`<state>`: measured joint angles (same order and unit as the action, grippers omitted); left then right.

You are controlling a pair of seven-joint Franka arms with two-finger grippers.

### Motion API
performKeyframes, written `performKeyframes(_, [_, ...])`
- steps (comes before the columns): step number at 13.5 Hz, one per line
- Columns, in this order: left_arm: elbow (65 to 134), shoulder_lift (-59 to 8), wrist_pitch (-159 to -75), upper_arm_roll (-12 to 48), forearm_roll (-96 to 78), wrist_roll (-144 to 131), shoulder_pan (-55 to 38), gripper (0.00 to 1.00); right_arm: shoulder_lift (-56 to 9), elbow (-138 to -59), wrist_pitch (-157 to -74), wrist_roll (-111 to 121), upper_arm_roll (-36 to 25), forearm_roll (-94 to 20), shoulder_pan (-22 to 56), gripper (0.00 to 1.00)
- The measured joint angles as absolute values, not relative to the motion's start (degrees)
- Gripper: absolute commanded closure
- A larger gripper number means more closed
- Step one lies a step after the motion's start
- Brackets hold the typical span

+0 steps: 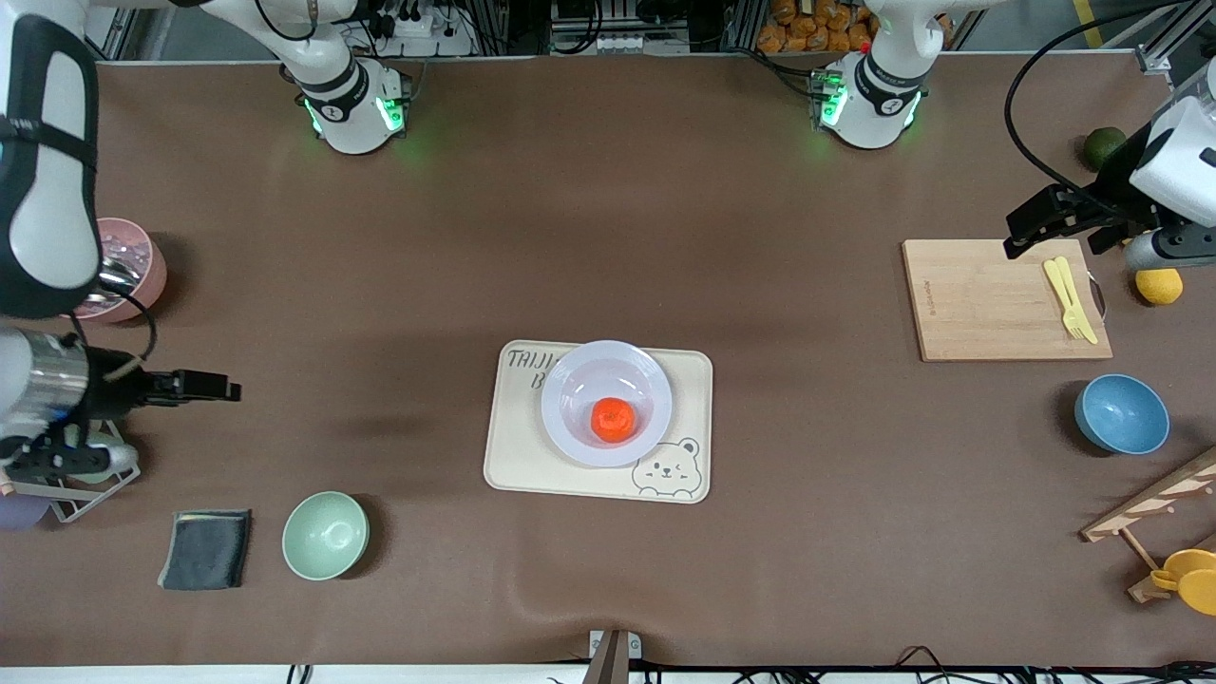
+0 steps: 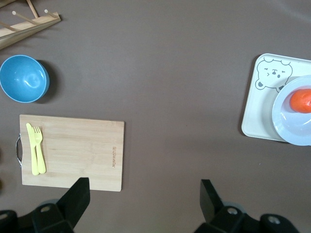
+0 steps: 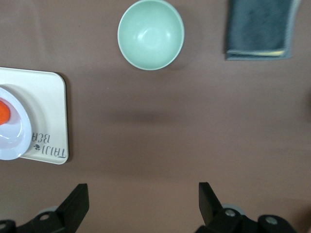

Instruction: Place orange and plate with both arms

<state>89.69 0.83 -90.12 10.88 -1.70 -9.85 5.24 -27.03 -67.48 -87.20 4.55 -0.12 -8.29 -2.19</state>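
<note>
front view shows one orange (image 1: 614, 419) sitting in the sunken centre of one plate (image 1: 572, 424), and that plate rests on one cream bear-printed tray (image 1: 521, 465) in the middle of the table (image 1: 608, 237).

three bowls stand on the table: a green bowl (image 1: 325, 535) toward the right arm's end, a blue bowl (image 1: 1122, 413) toward the left arm's end, and a pink bowl (image 1: 138, 262) beside the right arm. one folded grey cloth (image 1: 205, 548) lies just beside the green bowl. one wooden cutting board (image 1: 997, 300) carries two pieces of yellow cutlery (image 1: 1070, 297) lying side by side. one yellow lemon (image 1: 1159, 285) and one dark green fruit (image 1: 1104, 146) sit near that board.

two grippers are up in the air, both holding nothing. the left gripper (image 2: 143, 201) hangs over the cutting board's edge with jaws spread wide. the right gripper (image 3: 143, 201) hangs over bare table near the green bowl, jaws likewise spread wide.
</note>
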Motion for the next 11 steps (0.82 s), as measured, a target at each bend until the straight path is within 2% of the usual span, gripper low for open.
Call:
performKeyframes(3, [89.5,0.8,-90.1,10.8,-1.7,-9.7,5.5,0.00,-20.7,-69.5,-84.2,2.5,-0.1,-6.3,-2.2,0.00])
performKeyframes(8, [89.3,0.9,-89.7,10.4,-1.7,-8.8,5.6,0.00,-12.2,-75.4,-84.3,0.3,-0.5,-2.5,-2.4,0.00])
performKeyframes(11, [89.2,1.2,-89.5,9.3,-1.7,-8.8,2.7,0.00,-7.8,-80.5,-88.0,0.2,-0.5,-1.0,-2.4,0.00])
